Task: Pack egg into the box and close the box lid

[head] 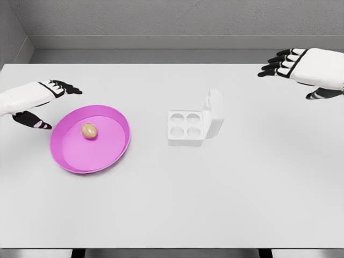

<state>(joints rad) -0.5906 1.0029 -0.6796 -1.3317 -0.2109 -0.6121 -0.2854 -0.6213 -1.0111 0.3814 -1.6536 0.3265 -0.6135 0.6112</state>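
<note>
One egg (88, 130), tan and smooth, lies in a shallow pink plate (110, 153) on the white table (215, 204). It sits toward the plate's 11 o'clock side, inside the rim and not touching it. The plate rests in the left half of the table.

At about 3 o'clock from the plate, well apart from it, stands the white egg box (185, 126). Its base shows four round cups in a two-by-two grid, all of them vacant. The lid (213, 113) is hinged on the box's 3 o'clock side and stands raised, close to upright, leaning slightly away from the cups.

The left robot hand (40, 102) comes in from the left edge and hovers at roughly 10 o'clock from the plate, just beside its rim and not over the egg. Its dark-tipped fingers (67, 87) are stretched forward and loosely spread, with the thumb hanging below; it grasps nothing.

The right robot hand (301, 67) shows at the upper right, at about 2 o'clock from the box and well apart from it. Its fingers point toward 9 o'clock, relaxed and slightly fanned, thumb lower, and it too is released with nothing in its hold.
</note>
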